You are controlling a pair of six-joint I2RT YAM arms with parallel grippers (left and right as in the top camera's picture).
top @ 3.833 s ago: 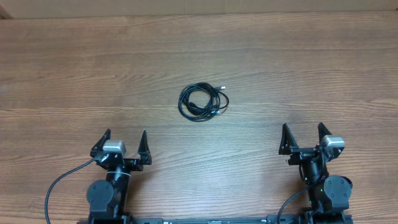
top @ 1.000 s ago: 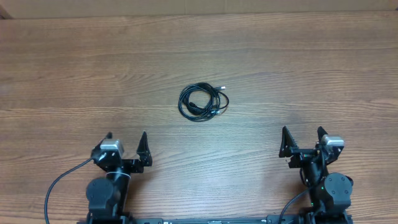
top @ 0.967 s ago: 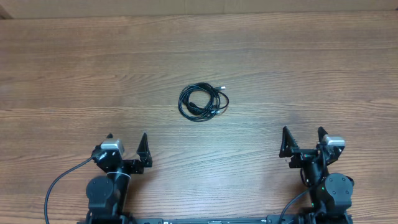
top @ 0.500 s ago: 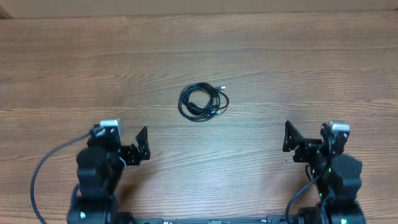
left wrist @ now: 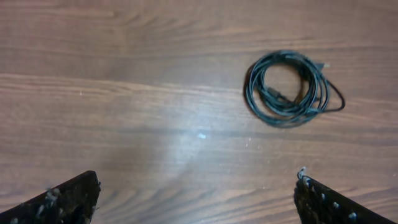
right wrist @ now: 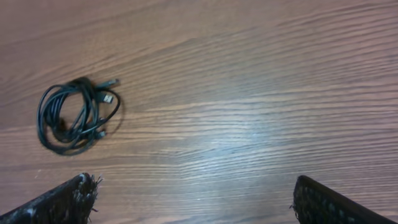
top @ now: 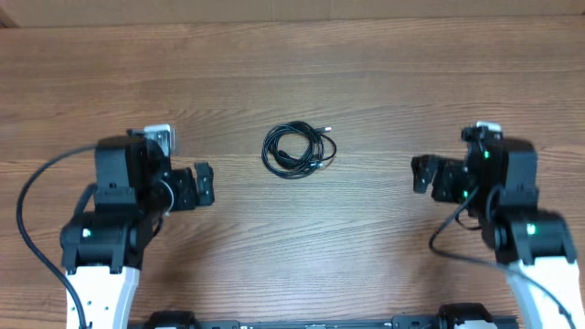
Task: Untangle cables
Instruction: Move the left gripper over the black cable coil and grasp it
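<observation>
— Two hands, both empty. Your left hand [left wrist: 198, 199] and your right hand [right wrist: 193, 200] stand with jaws spread wide, gripping nothing, and each is well apart from the work.

— And the cables?

— One small bundle. The cables [top: 298, 150] are thin black cords wound into a loose, roughly round coil. It lies flat near the middle of the wood-grain surface [top: 384, 73], between your two hands. Small plug ends [top: 326, 127] show at its upper right edge.

— How will it handle?

— In my judgement it is light and limp. It will probably slide on the smooth surface, and the whole coil may lift as one if you pinch where strands cross. Take a plug end or a single outer loop with one hand and pin the opposite side of the coil with the other. The cords are far thinner than your jaws, so close fully.
</observation>
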